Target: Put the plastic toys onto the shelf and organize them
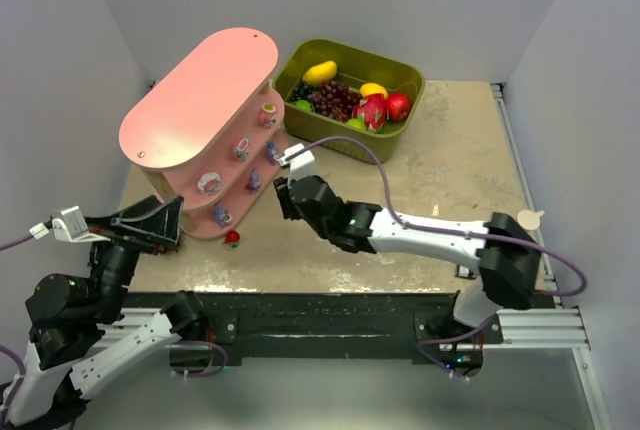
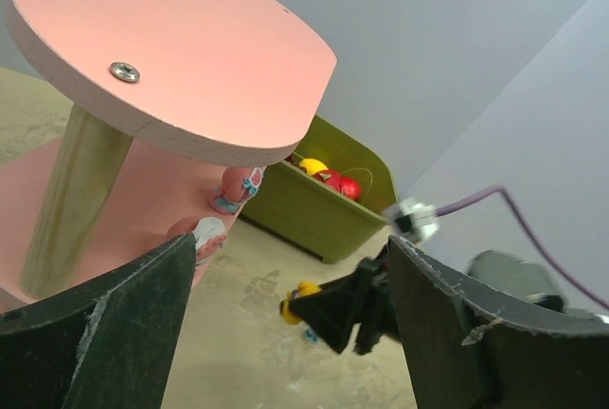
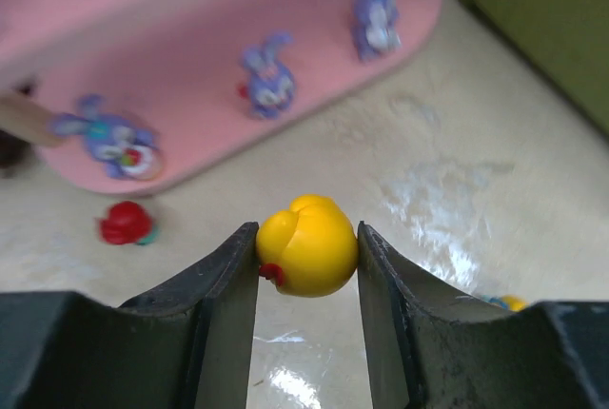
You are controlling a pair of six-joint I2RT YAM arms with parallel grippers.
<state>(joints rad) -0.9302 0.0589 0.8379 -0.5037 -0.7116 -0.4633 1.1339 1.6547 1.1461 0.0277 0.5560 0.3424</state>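
1. My right pincer (image 3: 306, 238) is closed on a yellow toy (image 3: 306, 249); the fingers (image 3: 226, 285) press the toy's two sides, and it sits right at their tips, with a small red bit showing at its lower left.
2. That pincer hangs over the table (image 3: 457, 190), near the front of the shelf (image 3: 190, 38) but apart from it; from the top camera it lies just beside the shelf's lowest board.
3. My left pincer (image 2: 290, 266) stands wide open with nothing between its fingers; from above it is at the near left end of the shelf, up near the height of the top board; whether it touches the board I cannot tell.
4. The shelf is a tall pink stand of three long oval boards on wooden posts; it stands at the far left of the table.
5. Three purple rabbit figures (image 3: 271, 86) stand along the bottom board, spaced apart; one is upright near the board's right end, one near the middle, and one leans near the left end.
6. The top camera shows more small figures (image 1: 241, 148) on the middle board; they are too small for me to tell their shapes.
7. A red toy (image 3: 126, 223) lies on the table just off the edge of the bottom board, to the left of my right pincer.
8. A scrap of yellow shows on the table behind my right finger; what it is I cannot tell.
9. An olive bin (image 1: 402, 75) holding larger fruits (image 1: 350, 100) stands just beside the shelf's far right end.
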